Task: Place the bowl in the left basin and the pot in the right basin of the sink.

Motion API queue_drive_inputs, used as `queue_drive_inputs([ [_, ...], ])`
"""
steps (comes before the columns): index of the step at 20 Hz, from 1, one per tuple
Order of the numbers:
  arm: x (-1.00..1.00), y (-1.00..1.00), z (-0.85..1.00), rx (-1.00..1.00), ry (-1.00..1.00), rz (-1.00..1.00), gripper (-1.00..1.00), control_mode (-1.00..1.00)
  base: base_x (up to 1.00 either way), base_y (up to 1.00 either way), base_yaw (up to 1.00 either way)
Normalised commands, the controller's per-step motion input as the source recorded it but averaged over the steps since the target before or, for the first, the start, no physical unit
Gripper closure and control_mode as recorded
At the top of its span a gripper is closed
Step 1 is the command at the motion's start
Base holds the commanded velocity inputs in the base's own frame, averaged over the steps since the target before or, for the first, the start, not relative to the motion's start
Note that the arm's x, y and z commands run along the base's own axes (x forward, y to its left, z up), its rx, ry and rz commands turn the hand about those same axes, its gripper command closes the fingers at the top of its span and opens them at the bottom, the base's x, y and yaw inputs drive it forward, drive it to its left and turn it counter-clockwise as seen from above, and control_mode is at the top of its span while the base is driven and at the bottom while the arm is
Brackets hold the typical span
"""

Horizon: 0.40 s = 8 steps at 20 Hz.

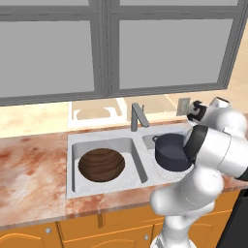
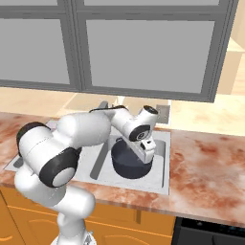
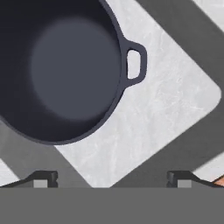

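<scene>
Two dark fingertips [image 3: 43, 177] of the gripper [image 3: 111, 178] stand wide apart with nothing between them, above the marbled floor of the right basin [image 3: 166, 105]. Just beyond them sits the pot [image 3: 61, 65], upright, one loop handle turned toward the bare basin floor. From the base cameras, the pot [image 1: 172, 151] rests in the right basin and the bowl [image 1: 101, 164] in the left basin [image 1: 127, 145] of the sink [image 1: 70, 167], below the faucet [image 1: 138, 116].
</scene>
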Motion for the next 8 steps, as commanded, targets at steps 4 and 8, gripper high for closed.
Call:
queue_drive_inputs([
  [4, -0.23, 0.12, 0.45, -0.07, 0.0, 0.15, -1.0, -1.0, 0.0, 0.0, 0.0],
  [8, -0.28, 0.05, 0.43, -0.03, -0.02, 0.14, -1.0, -1.0, 0.0, 0.0, 0.0],
])
